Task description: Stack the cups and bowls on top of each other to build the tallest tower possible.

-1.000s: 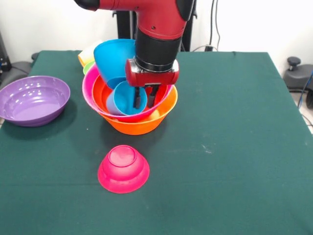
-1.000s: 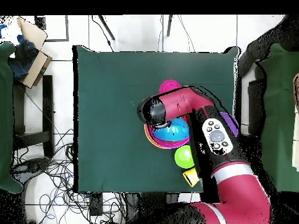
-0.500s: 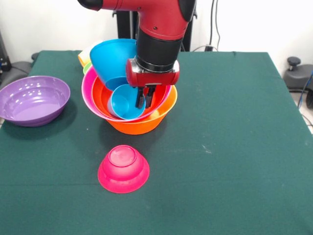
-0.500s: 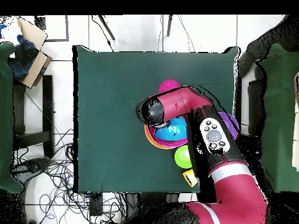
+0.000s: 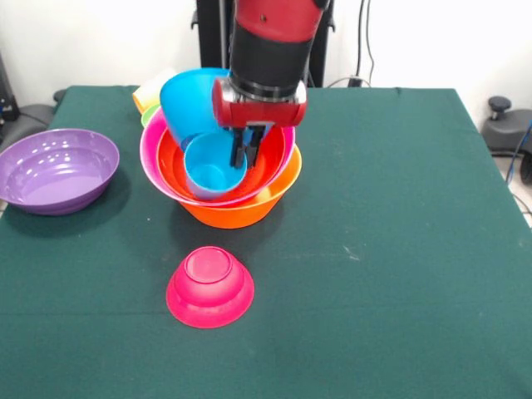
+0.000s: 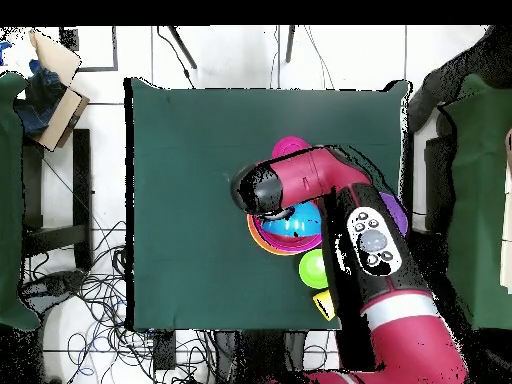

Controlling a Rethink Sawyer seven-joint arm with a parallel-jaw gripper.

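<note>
the fingers (image 5: pixel 241 155) are pinched on the rim of the light blue cup (image 5: pixel 214 168), which lies tilted in the red-orange bowl (image 5: pixel 266 163) of the tower (image 5: pixel 241 212), mid-worktop (image 5: pixel 391 249). glossy thin plastic, likely light and slippery; the rim seems the best hold. the magenta bowl (image 5: pixel 209 285) sits upturned nearby.

Front camera faces the arm (image 5: pixel 270 41) across the table (image 5: pixel 399 249) (overhead looks straight down); both share the tabletop

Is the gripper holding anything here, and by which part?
The gripper appears shut on the light blue cup, pinching its rim on the side nearer the arm, inside the stacked bowls.
</note>
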